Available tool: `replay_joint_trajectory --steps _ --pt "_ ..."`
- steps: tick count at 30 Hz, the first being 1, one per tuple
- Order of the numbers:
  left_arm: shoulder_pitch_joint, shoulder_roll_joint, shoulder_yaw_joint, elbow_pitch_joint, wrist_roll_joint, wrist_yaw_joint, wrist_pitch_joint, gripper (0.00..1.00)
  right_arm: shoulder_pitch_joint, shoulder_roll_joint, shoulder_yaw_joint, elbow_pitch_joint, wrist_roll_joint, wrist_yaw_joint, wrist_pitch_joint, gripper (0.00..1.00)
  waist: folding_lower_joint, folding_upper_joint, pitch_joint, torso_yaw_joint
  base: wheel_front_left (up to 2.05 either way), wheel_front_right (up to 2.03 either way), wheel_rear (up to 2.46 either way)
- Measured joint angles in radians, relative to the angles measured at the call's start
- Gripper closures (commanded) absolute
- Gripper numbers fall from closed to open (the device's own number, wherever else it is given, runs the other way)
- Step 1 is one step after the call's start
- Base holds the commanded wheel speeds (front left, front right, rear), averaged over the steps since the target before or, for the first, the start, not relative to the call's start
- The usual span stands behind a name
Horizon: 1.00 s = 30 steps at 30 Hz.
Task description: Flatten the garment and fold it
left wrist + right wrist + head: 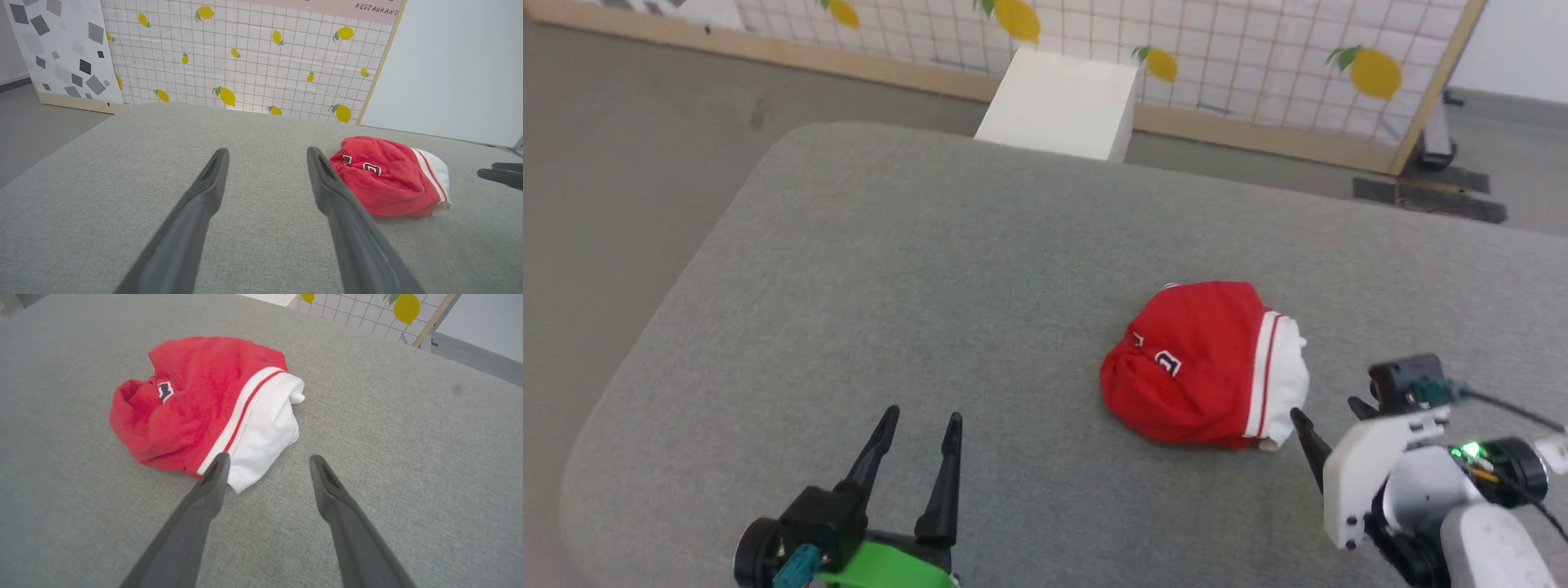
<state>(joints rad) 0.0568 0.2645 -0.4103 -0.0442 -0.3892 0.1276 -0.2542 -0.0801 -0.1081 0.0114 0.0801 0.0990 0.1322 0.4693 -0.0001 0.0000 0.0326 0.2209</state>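
Right gripper (1325, 408) beside bunched garment (1201, 363), lettering mostly hidden

One garment (1201, 367), crumpled heap. Two grippers, two dark fingers each: left gripper (923, 413) well left of garment, right gripper (1323, 406) just beside its white end. One grey table (931, 269) under garment. One white box (1058, 102) beyond garment. Two patterned screens beyond garment: lemon screen (1258, 49), grey-squares screen (61, 49).

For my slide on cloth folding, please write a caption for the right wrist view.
Open right pincer beside a crumpled red jersey with white sleeve, on a grey fabric surface.
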Motion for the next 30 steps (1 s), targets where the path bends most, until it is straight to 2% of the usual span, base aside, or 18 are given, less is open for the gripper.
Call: replay_joint_trajectory --steps 6,12,13,14,15,21,24,25,30 --pt "-0.04 -0.046 0.007 0.029 0.023 -0.032 0.0 0.0 -0.115 -0.038 0.006 0.128 0.011 0.0 0.221 0.0 0.0 0.0 0.045 0.06 0.0 0.0 0.0" --pt "-0.053 -0.085 0.02 0.044 0.047 -0.058 0.0 0.0 -0.163 -0.052 0.02 0.193 0.01 0.0 0.261 0.0 0.0 0.0 0.09 0.108 0.0 0.0 0.0" --pt "-0.053 -0.091 0.025 0.046 0.049 -0.064 0.0 0.0 -0.165 -0.054 0.02 0.202 0.008 0.0 0.26 0.11 0.0 0.0 0.097 0.113 0.0 0.0 0.0" --pt "-0.053 -0.096 0.028 0.048 0.052 -0.066 0.0 0.0 -0.167 -0.057 0.021 0.209 0.005 0.0 0.258 0.64 0.0 0.0 0.103 0.117 0.0 0.0 0.0" --pt "-0.054 -0.101 0.033 0.052 0.056 -0.069 0.0 0.0 -0.167 -0.064 0.024 0.214 -0.001 0.0 0.25 1.0 0.0 0.0 0.11 0.12 0.0 0.0 0.0" --pt "-0.053 -0.113 0.053 0.076 0.065 -0.094 0.0 0.0 -0.166 -0.073 0.033 0.195 -0.012 0.0 0.22 1.0 0.0 0.0 0.118 0.106 0.0 0.0 0.0" --pt "-0.051 -0.119 0.068 0.085 0.068 -0.102 0.0 0.0 -0.13 -0.073 -0.016 0.123 -0.011 0.0 0.217 1.0 0.0001 0.0 0.11 0.084 0.0 0.0 0.0" --pt "-0.046 -0.123 0.078 0.089 0.072 -0.107 0.0 0.0 -0.084 -0.073 -0.056 0.058 -0.009 0.0 0.218 1.0 0.0001 0.0 0.101 0.063 0.0 0.0 0.0" --pt "-0.037 -0.132 0.083 0.099 0.085 -0.124 -0.002 0.0 0.062 -0.071 -0.151 -0.076 -0.012 0.0 0.248 1.0 0.0 0.0 0.07 0.0 0.0 0.0 0.0"
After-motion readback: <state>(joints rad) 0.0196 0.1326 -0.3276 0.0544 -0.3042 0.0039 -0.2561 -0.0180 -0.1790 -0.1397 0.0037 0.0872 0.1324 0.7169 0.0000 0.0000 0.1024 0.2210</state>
